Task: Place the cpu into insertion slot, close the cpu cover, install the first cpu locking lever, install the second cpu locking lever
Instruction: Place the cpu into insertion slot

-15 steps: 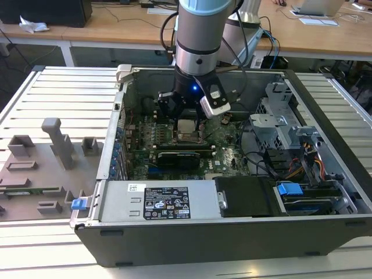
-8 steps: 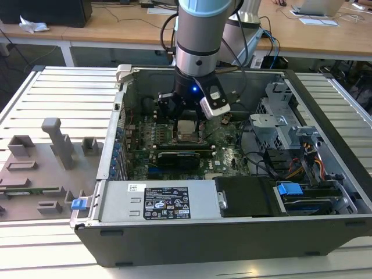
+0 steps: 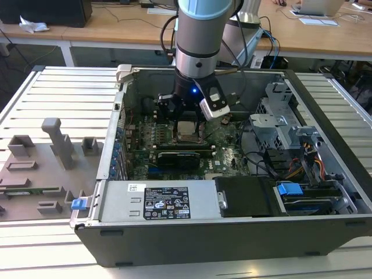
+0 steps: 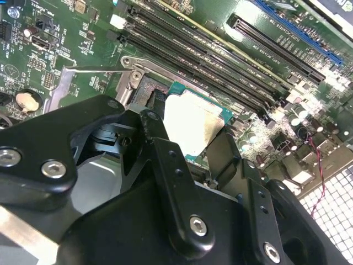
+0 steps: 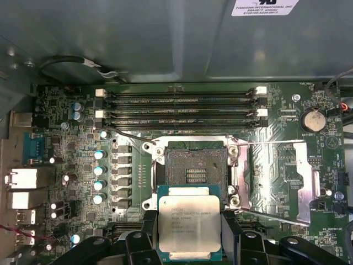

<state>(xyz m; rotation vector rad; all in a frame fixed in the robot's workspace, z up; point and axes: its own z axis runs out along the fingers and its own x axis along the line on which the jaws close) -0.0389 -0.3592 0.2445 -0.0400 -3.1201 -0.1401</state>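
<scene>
- We see the arm reach down into the open computer case (image 3: 325, 232), with the gripper (image 3: 186, 116) low over the green circuit board (image 3: 229, 154).
- In both wrist views the black fingers (image 5: 230, 232) (image 4: 220, 154) are closed in on two opposite edges of the cpu (image 5: 189, 226) (image 4: 193, 124). The gap between them is just the chip's width, and nothing else is in their grasp.
- We find the cpu lying flat in the gripper (image 5: 189, 234) (image 4: 190, 138), its pale metal face turned up. In the first wrist view its far edge overlaps the near rim of the insertion slot (image 5: 190, 165). We cannot tell how high it sits above the board.
- The insertion slot is uncovered, and we see its dark centre bare inside the silvery rim.
- The cpu cover (image 5: 310, 182) (image 4: 58, 91) is swung open, lying flat on the board beside the slot.
- We see one locking lever (image 5: 128, 136) angled away from a slot corner towards the memory slots (image 5: 179, 102). The other locking lever (image 5: 270, 216) runs along the open cover's edge.
- In the exterior view the cpu (image 3: 187, 128) shows as a pale square under the wrist.
</scene>
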